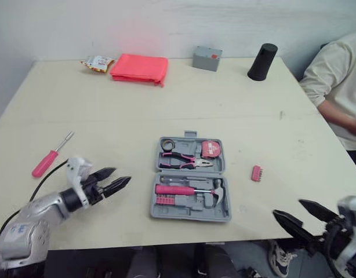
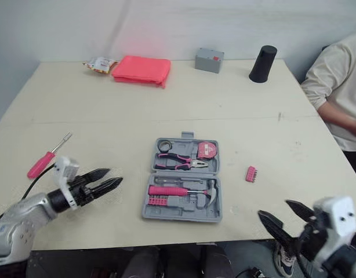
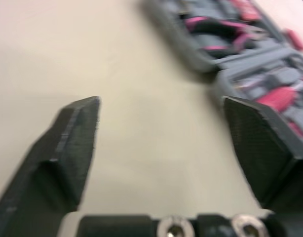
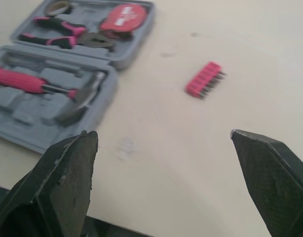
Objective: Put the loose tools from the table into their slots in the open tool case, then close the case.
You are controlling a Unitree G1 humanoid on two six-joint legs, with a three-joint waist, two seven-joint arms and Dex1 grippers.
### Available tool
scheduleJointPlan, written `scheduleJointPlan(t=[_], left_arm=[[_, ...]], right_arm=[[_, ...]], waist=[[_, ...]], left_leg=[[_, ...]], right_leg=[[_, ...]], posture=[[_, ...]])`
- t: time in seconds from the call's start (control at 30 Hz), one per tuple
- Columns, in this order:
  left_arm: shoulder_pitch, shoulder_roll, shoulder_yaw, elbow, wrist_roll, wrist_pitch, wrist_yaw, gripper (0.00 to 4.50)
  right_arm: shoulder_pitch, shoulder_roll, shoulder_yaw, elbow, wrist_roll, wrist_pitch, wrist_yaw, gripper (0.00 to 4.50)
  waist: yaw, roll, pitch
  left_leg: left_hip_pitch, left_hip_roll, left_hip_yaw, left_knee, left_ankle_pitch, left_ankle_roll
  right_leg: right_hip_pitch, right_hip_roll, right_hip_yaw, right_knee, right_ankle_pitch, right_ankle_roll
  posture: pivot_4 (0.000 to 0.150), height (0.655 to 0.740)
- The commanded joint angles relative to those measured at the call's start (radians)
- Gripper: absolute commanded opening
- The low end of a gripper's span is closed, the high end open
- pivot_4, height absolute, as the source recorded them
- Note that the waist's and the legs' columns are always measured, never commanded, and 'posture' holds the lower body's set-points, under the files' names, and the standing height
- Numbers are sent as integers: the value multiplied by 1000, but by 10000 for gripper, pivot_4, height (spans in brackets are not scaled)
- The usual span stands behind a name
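Note:
The grey tool case [image 1: 190, 179] lies open at the table's middle front, holding pink pliers [image 1: 179, 161], a tape measure [image 1: 210, 149], a hammer [image 1: 186, 191] and a bit strip. A loose pink-handled screwdriver [image 1: 50, 156] lies on the table at the left. A loose pink bit holder [image 1: 256, 173] lies right of the case, also in the right wrist view [image 4: 205, 79]. My left gripper [image 1: 113, 179] is open, low over the table between the screwdriver and the case. My right gripper [image 1: 301, 214] is open at the table's front edge, right of the case.
At the far edge are a folded pink cloth [image 1: 140, 68], a snack packet [image 1: 96, 62], a grey box [image 1: 207, 58] and a black cup [image 1: 262, 61]. A person in a cream sleeve [image 1: 334, 81] sits at the right side of the table.

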Motion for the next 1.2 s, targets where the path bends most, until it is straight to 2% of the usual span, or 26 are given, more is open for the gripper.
scheduleJointPlan(t=[0.03, 0.17, 0.3, 0.37, 0.5, 0.6, 0.7, 0.9, 1.2], left_arm=[[72, -10, 123, 12, 31, -83, 72, 44817], [142, 2, 150, 3, 20, -123, 57, 44817], [62, 52, 76, -11, 47, -140, 59, 44817], [3, 83, 5, -63, 40, -127, 39, 44817], [-154, 154, -169, -205, -64, -37, -50, 44817], [-348, 170, -285, -206, -173, 43, -140, 44817], [-545, 178, -422, -162, -209, 66, -284, 44817], [-753, 124, -593, -42, -163, 0, -462, 44817], [-790, 67, -661, 10, -107, -70, -516, 44817]], right_arm=[[20, 18, -55, 44, -44, -66, 57, 45000], [-5, -4, -55, 95, -64, -81, 90, 45000], [-84, -27, -9, 75, -69, -62, 30, 45000], [-134, -4, 50, 34, -80, -30, -78, 45000], [-261, 84, 209, -63, -127, 65, -381, 45000], [-370, 180, 325, -94, -174, 145, -603, 45000], [-462, 263, 435, -82, -223, 205, -738, 45000], [-607, 317, 609, 20, -345, 219, -788, 45000], [-712, 412, 688, 162, -487, 210, -816, 45000]], waist=[[1, 2, 0], [1, 3, 0], [7, 3, 0], [10, 3, 0], [4, 6, 0], [-4, 7, 0], [-8, 8, 1], [-24, 8, 1], [-26, 8, 1]], left_leg=[[0, 0, 0, 0, 0, 0], [-1, 0, 0, -2, -4, -2], [-4, 0, 0, -1, -3, -1], [-4, 0, -1, -1, -2, -2], [-5, 0, -1, -1, 0, -4], [-6, 0, 0, -1, 4, -3], [-6, 0, 1, -2, 8, -8], [-4, 0, 3, -1, 10, -9], [-4, 0, 5, -1, 11, -8]], right_leg=[[0, 0, 0, -1, -1, -1], [-2, -1, 0, 0, -2, -4], [-7, -1, 0, 1, -2, -4], [-7, -1, -1, 2, -2, -4], [-7, -2, 0, 3, -1, -6], [-9, -2, 1, 5, -1, -5], [-10, 1, 0, 6, -1, -5], [-10, 14, 4, 9, -2, -3], [-12, 16, 11, 10, -2, -2]], posture=[[1500, 7400], [1500, 7400], [1500, 7400], [1500, 7400], [1500, 7400], [1500, 7400], [1500, 7400], [1500, 7400], [1500, 7400]])
